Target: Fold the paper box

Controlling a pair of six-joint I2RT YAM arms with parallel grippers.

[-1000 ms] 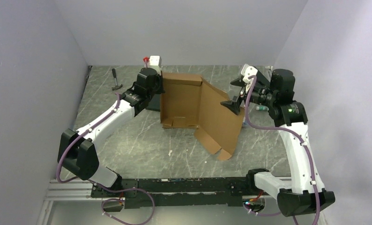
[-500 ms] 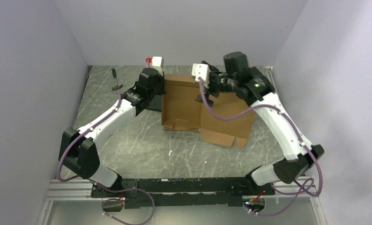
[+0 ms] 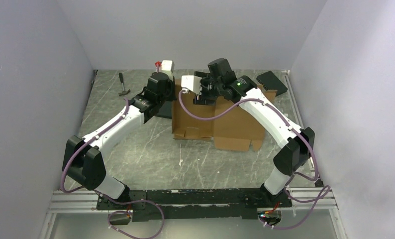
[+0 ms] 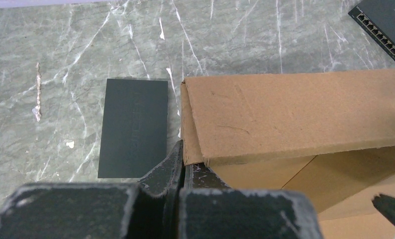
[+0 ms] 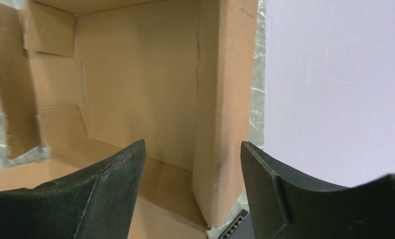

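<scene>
Overhead rear view, wrists close, sharing paper box

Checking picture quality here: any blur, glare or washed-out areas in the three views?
Top external: evenly lit and sharp, only faint shadows around the paper box, no glare. Left wrist: table and box crisp, the left pincer at the bottom edge dark and slightly soft. Right wrist: softer overall, the right pincer dark with little detail, the wall on the right pale and featureless.

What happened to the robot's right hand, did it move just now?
Yes. The right hand swung left, away from the right wall, and is now over the paper box, closer to the hammer.
</scene>
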